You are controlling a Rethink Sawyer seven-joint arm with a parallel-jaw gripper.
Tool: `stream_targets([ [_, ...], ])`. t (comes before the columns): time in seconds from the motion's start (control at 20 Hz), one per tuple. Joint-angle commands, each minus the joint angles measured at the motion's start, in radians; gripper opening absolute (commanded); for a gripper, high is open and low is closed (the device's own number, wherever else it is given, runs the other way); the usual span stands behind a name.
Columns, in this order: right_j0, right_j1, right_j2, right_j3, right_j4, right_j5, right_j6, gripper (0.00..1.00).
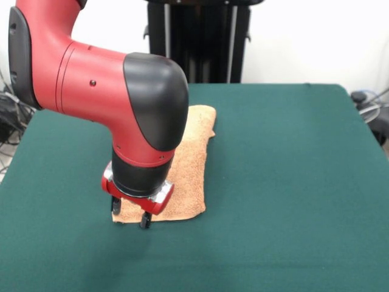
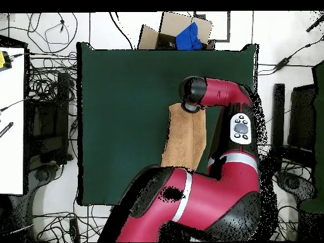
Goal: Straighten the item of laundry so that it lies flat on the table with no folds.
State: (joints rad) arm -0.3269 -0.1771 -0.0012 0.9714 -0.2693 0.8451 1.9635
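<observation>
Front view: the red and black arm (image 1: 97,85) bends at a black elbow joint and drops straight down, its wrist vertical over the near end of the towel (image 1: 188,176). The gripper (image 1: 129,213) points at the table (image 1: 292,182); two short dark fingertips (image 1: 145,220) stand a little apart, their ends at the towel's near edge, down at the level of the cloth. No fabric is pinched between them.

The towel, light orange-tan terry, lies as a long narrow strip running from the arm's wrist toward the far side of the table, left of the table's centre. Its far end is squared off; the right-hand long edge is uneven, with a step partway along, and the strip looks folded lengthwise.

Overhead view: the arm (image 2: 209,190) crosses the table edge and doubles back, its black end joint (image 2: 192,93) sitting over one short end of the towel (image 2: 185,139). The dark green table (image 2: 120,120) is otherwise bare. Around it lie a white floor strewn with black cables, a cardboard box (image 2: 166,28) holding something blue, and dark equipment at either side.
</observation>
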Motion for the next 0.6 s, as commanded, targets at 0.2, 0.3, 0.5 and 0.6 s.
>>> stream_targets([
  [0.2, -0.024, 0.094, 0.062, 0.127, -0.075, -0.096, -0.099, 1.00],
  [0.3, -0.020, 0.092, 0.058, 0.125, -0.077, -0.097, -0.091, 1.00],
  [0.5, -0.029, 0.097, 0.064, 0.110, -0.073, -0.103, -0.094, 1.00],
  [0.6, -0.033, 0.101, 0.066, 0.106, -0.074, -0.112, -0.096, 1.00],
])
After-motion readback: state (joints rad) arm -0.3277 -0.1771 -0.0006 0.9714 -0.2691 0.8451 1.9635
